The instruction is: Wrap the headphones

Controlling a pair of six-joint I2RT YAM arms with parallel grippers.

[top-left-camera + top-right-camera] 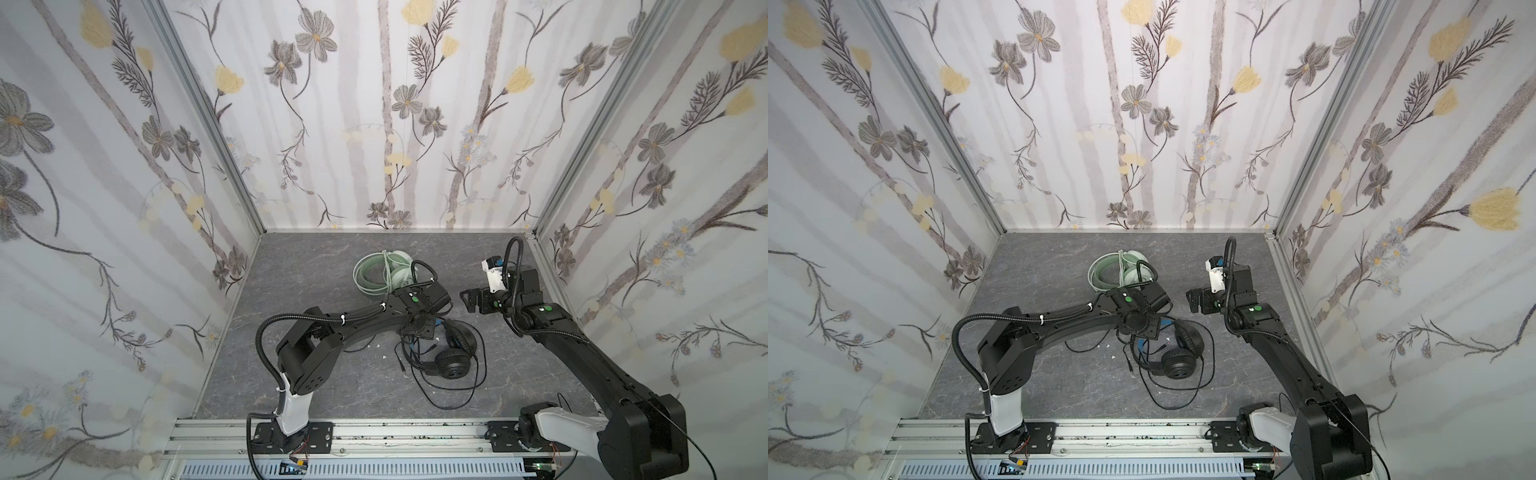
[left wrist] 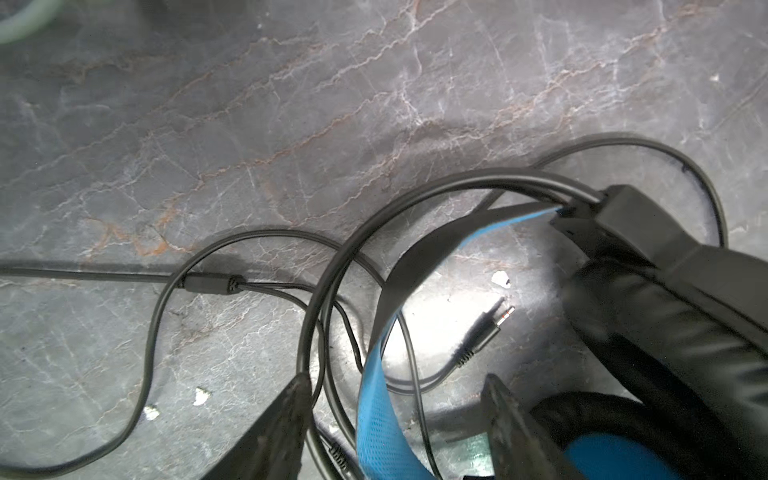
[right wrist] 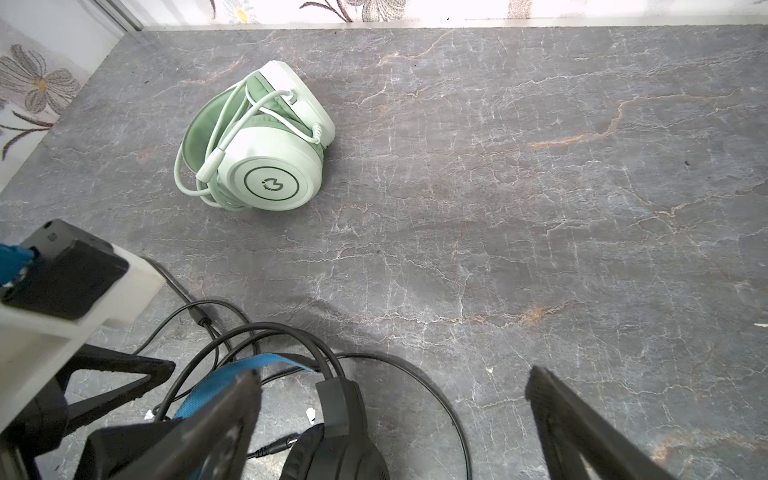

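The left pincer [image 2: 397, 380] hangs low over the grey, marble-veined surface [image 1: 311, 291] with its two dark fingers [image 2: 286, 415] clearly apart, though not at a wide spread. Between them run the blue mesh inner band [image 2: 382, 395] of the black over-ear headset [image 2: 665, 332] and several strands of its thin black cable [image 2: 208, 286]. One finger sits right against the thin black hoop of the headband; whether it actually presses on it cannot be told, and nothing is clamped. The metal audio plug [image 2: 494, 316] lies loose on the surface just beyond the band. In both top views the left wrist covers this pincer, and the black over-ear headset [image 1: 451, 361] [image 1: 1177, 361] lies at the middle of the surface, its cable in slack loops toward the near edge. The right pincer [image 3: 395, 374] is spread wide and empty, raised above the surface and apart from everything, to the right of the left wrist in a top view [image 1: 467, 299]. The mint-green over-ear headset [image 3: 266, 166] rests farther back near the rear wall [image 1: 386, 270], its whitish cable [image 3: 232, 129] wound around the folded band and cups, well apart from both pincers.
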